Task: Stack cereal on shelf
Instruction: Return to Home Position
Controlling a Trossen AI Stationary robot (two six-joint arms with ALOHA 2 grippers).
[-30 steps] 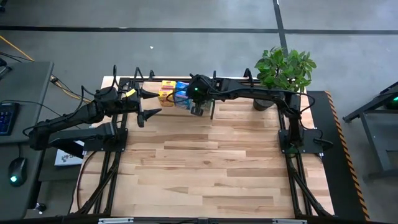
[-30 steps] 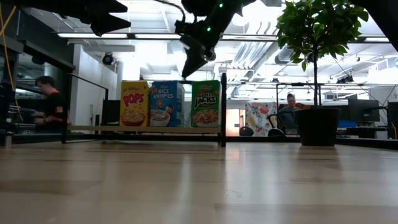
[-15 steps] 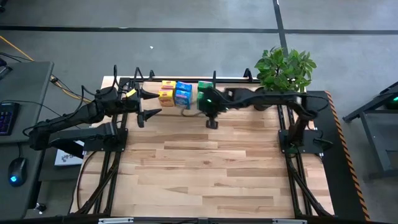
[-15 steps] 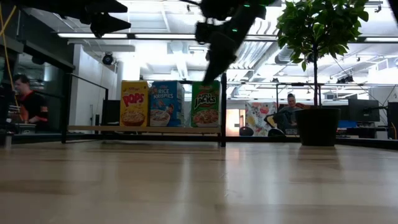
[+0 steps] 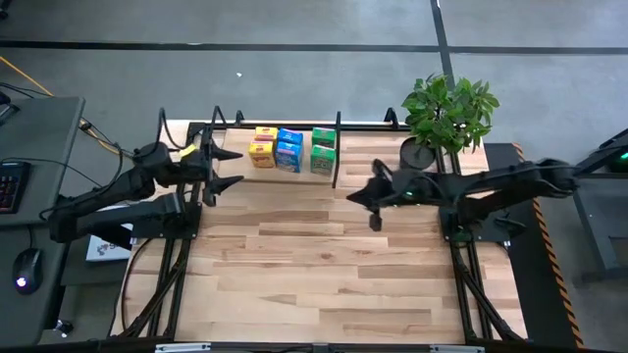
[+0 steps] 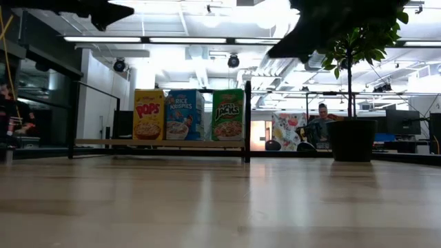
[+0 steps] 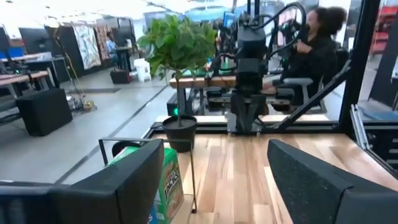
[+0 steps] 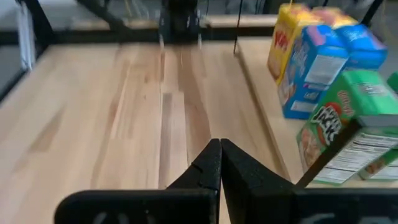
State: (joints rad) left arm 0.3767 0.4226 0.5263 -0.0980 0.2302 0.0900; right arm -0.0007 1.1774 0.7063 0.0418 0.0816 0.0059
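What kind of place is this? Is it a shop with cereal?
Probably a robot lab, not a shop. A dark left robot arm and a dark right robot arm stand at a striped wooden table, and behind it a person sits by desks with black computer screens.

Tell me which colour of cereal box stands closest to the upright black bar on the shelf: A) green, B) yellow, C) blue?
A: in the low view the green box sits right beside the black divider, with the blue box in the middle and the yellow box farthest away.
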